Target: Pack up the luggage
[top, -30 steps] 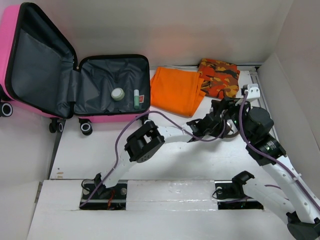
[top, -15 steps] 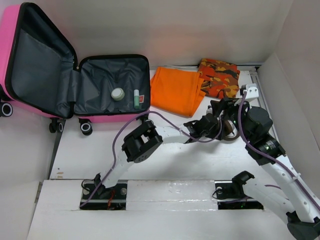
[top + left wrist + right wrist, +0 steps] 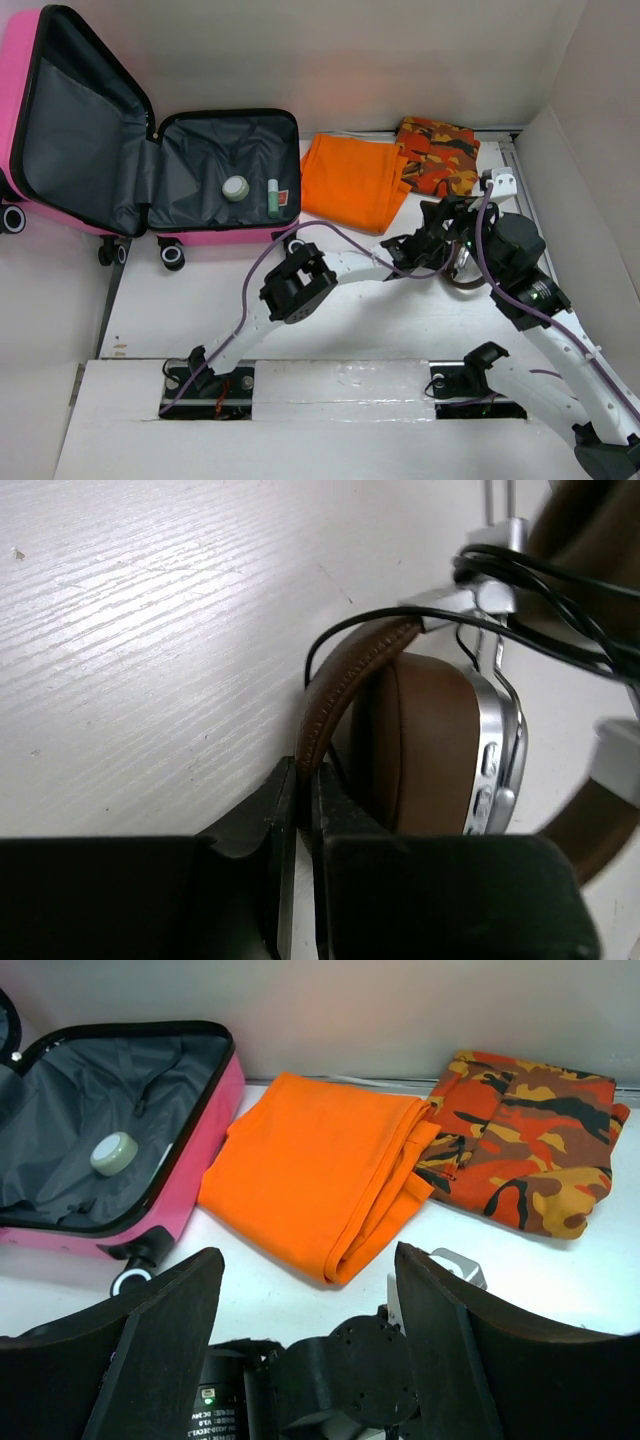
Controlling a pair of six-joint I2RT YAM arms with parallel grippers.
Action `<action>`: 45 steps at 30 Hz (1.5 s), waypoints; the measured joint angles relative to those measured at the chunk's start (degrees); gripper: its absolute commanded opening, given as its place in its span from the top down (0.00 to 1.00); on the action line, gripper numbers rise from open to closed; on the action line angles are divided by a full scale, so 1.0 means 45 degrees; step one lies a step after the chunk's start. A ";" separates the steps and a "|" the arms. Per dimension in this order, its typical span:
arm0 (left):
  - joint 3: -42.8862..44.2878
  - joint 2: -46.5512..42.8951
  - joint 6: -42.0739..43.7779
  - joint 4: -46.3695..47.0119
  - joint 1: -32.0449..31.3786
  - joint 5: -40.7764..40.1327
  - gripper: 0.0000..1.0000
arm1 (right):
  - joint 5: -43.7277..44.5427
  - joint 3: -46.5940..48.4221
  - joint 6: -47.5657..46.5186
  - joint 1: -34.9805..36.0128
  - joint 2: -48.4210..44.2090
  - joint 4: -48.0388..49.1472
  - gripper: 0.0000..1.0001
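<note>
Lying open at the far left of the table (image 3: 200,300), the luggage (image 3: 80,150) holds a round jar (image 3: 236,188) and a green tube (image 3: 273,198) in its flat half. Right of it lie a folded orange cloth (image 3: 352,182) and a camouflage cloth (image 3: 437,155). Nearer, the left gripper (image 3: 303,780) pinches the brown headphones (image 3: 430,740) by the headband, jaws closed tight. The right gripper (image 3: 305,1260) hovers just beside, gaping wide, holding nothing.

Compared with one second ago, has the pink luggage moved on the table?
No. The luggage lies where it was: its right corner is just as near to the orange cloth, and its open lid leans at the same place on the left.
</note>
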 measured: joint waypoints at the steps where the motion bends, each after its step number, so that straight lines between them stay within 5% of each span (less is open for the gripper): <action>1: -0.0083 -0.0005 0.0029 0.0107 -0.0005 -0.0073 1.00 | -0.0005 0.0000 -0.0005 0.0000 0.0000 -0.0005 0.25; 7: -0.1613 -0.0874 0.0282 0.0782 -0.0010 -0.0398 1.00 | -0.0117 0.0000 -0.0005 0.0000 -0.0024 0.0000 0.25; 17: -0.5872 -0.5654 0.1219 0.0000 0.0835 -0.0321 1.00 | -0.0151 0.0000 0.0005 0.0000 -0.0452 0.0015 0.25; 28: -0.9102 -1.1710 0.0777 0.0947 0.5678 -0.1637 1.00 | -0.0151 -0.0005 0.0005 0.0000 -0.0665 0.0058 0.25; 34: -1.1885 -1.3216 -0.0525 0.1627 0.9831 -0.2443 1.00 | -0.0233 -0.0073 0.0005 0.0000 -0.0078 0.0277 0.25; 35: -1.2216 -1.3172 -0.0724 0.1608 1.0389 -0.2565 0.93 | -0.0262 -0.0131 0.0005 0.0000 0.0024 0.0277 0.25; 36: -1.2536 -1.3061 -0.0913 0.1583 1.0972 -0.2696 0.69 | -0.0287 -0.0189 0.0005 0.0010 0.0107 0.0267 0.25; 40: -1.2832 -1.2220 -0.1481 0.1598 1.2036 -0.2793 0.33 | -0.0364 -0.0219 0.0005 0.0087 0.0262 0.0257 0.25; 45: -1.2832 -1.2104 -0.1681 0.1875 1.1846 -0.2244 0.27 | -0.0389 -0.0223 0.0005 0.0087 0.0272 0.0277 0.25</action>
